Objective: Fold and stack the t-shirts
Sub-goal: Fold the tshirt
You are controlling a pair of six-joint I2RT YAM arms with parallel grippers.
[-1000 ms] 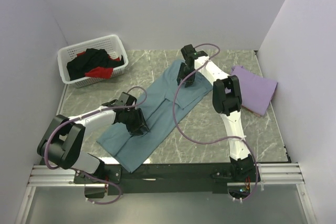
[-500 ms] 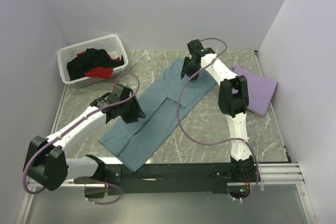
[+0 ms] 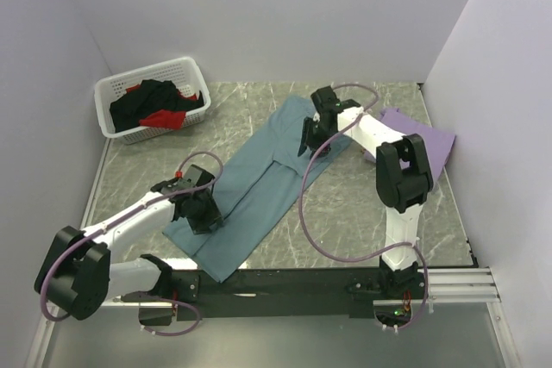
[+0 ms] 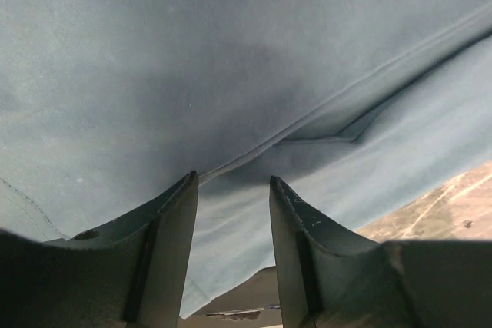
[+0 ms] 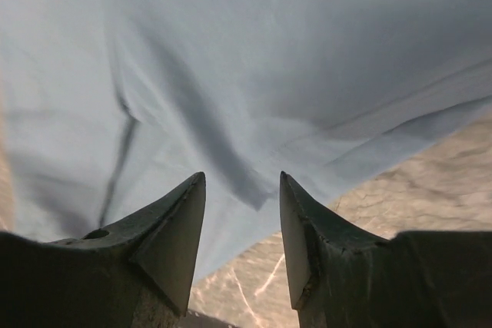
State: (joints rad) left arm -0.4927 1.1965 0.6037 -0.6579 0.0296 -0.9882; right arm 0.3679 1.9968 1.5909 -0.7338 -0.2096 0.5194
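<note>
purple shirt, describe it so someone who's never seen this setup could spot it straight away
Start at the grey marble table and go to its far right side, by the wall. The purple shirt lies there folded flat, unlike the big teal trousers spread mid-table and the dark clothes heaped in the white basket.

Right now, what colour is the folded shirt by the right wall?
Lavender purple; the shirt shows best in the top view.

arms (image 3: 129, 217): white links, black joints | cables (image 3: 301, 204): purple | pincer fingers (image 4: 173, 251): dark, tapered
</note>
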